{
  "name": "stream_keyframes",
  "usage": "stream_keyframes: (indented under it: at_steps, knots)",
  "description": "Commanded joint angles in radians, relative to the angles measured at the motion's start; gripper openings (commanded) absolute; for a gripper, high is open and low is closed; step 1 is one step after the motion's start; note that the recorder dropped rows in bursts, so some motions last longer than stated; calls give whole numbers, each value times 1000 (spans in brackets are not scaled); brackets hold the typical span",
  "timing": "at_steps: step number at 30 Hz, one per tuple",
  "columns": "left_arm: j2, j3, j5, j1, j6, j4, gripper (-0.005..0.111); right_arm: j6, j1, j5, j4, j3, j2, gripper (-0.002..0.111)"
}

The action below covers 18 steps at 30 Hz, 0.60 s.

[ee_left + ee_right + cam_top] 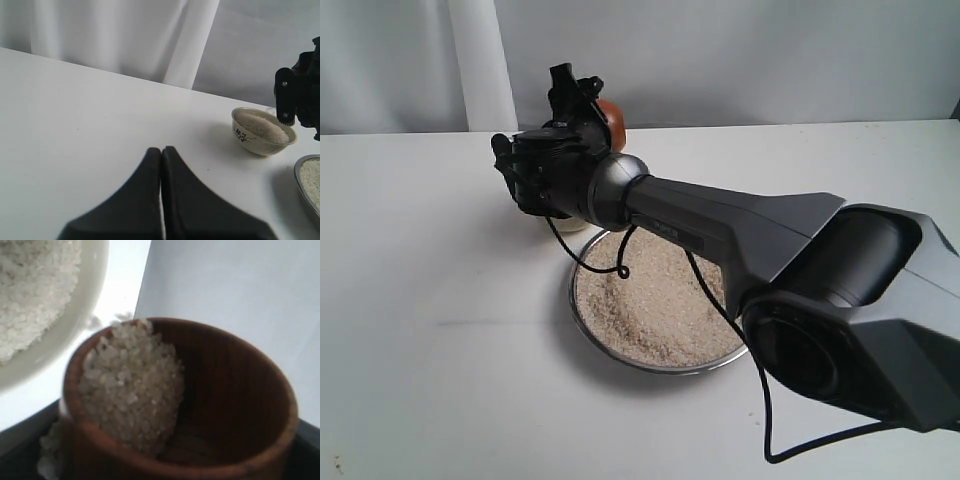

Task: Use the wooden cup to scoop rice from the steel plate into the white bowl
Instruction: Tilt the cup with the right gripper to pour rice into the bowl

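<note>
Left gripper (161, 150), seen from its own wrist: the two black fingers (140, 200) are pressed together along their inner edges with nothing between them, poised above the white table (75, 125). Ahead of these fingertips and well apart stands the white bowl (250, 139), nearly filled with rice (262, 127). Its outer wall carries a dark floral print, the one marking that can be made out. Right gripper (588, 108), reaching across the table on its grey arm (740, 225): the jaws stand wide and are clamped on the wooden cup (612, 122), which sits at the fingertips, clear of the table. The bowl lies directly below this gripper and is largely hidden by it in the exterior view. In the right wrist view the cup is tipped toward the bowl. Its dark inner wall is exposed on one side, and a heap of rice is banked against the lip nearest the bowl's rim. A few loose grains show just past that lip. The steel plate (300, 181) lies nearer the exterior camera than the right gripper, on the arm's side and near the bowl, and holds a broad bed of rice. A black cable (765, 400) loops from the gripper's wrist along the arm, crossing above the plate.
</note>
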Motion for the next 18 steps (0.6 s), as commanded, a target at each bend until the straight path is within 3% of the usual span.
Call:
stream_keyframes:
  at_steps: [1, 6, 18]
  knots:
    - [-3, -2, -8, -5, -4, -2, 0, -23, -1, 7, -58, -8, -5, 0]
    - [-3, -2, -8, -5, -4, -2, 0, -144, -3, 1, -85, -8, -5, 0]
    - [-3, -2, -8, -5, -4, -2, 0, -208, -11, -1, -128, -8, -5, 0]
